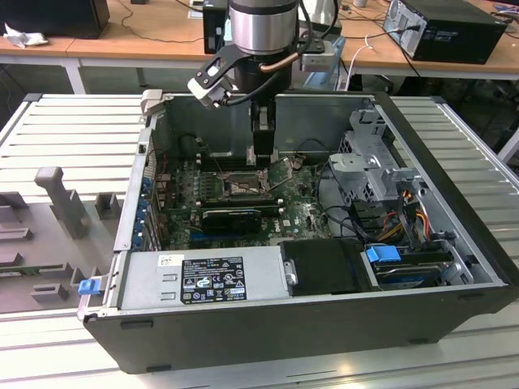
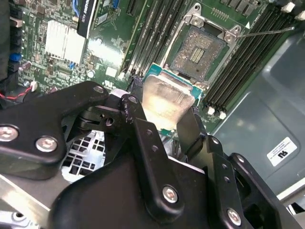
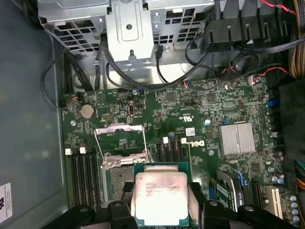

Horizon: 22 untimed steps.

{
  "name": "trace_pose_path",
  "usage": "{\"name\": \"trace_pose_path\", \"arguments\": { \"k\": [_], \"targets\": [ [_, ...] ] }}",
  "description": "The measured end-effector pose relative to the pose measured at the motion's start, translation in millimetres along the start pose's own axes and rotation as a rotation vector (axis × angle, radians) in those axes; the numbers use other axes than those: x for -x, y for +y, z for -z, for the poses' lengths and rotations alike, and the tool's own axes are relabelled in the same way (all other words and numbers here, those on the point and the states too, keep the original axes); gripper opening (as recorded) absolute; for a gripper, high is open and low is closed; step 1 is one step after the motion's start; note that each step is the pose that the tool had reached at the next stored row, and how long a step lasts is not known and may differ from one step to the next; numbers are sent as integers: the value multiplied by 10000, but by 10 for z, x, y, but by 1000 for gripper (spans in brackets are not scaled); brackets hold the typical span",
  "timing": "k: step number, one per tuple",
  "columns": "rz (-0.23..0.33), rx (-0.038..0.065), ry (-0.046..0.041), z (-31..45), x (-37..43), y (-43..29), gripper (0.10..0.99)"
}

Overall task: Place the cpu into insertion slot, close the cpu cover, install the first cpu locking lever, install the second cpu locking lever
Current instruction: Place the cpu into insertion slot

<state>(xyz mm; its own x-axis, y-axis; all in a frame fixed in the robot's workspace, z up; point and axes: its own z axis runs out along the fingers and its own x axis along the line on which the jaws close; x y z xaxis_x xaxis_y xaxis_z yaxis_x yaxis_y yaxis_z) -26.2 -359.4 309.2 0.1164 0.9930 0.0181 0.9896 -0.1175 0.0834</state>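
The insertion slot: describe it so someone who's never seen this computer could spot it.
Inside the open computer case lies a green motherboard. Between its long black memory slots, near the cpu held in the claw, sits the insertion slot: square and metal-rimmed, not long and narrow.

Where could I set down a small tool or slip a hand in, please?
The ribbed table is bare at the exterior view's left beyond the grey fixtures, and at its right beside the case. Inside is crowded: cables by the drive cage, the gripper holding the cpu over the board.

cpu [image 3: 161,198] in gripper [image 3: 161,213], just beside insertion slot [image 3: 118,177], over motherboard [image 3: 209,102].
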Motion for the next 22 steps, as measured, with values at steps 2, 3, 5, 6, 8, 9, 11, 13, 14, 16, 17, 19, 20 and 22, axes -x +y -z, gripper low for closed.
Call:
{"name": "trace_pose_path", "arguments": {
  "k": [2, 3, 5, 6, 8, 9, 11, 13, 14, 16, 17, 19, 20, 22],
  "targets": [
    [1, 2, 3, -13, 0, -1, 525],
    [-1, 2, 3, -22, 0, -3, 525],
    [0, 2, 2, -45, 0, -6, 525],
    [0, 2, 2, -52, -1, -6, 525],
    [-1, 2, 3, -62, -4, -8, 525],
    [-1, 2, 2, -76, -8, -10, 525],
    [64, 0, 7, -128, -15, -27, 525],
    [400, -5, 36, -155, -15, -29, 525],
    [617, -9, 55, -170, -15, -30, 525],
    [961, -15, 84, -197, -14, -34, 525],
    [1033, -17, 89, -211, -13, -42, 525],
    [1068, -19, 91, -235, -9, -74, 525],
    [1070, -19, 90, -236, -7, -91, 525],
    [1068, -18, 92, -236, -5, -129, 525]
  ]
}}
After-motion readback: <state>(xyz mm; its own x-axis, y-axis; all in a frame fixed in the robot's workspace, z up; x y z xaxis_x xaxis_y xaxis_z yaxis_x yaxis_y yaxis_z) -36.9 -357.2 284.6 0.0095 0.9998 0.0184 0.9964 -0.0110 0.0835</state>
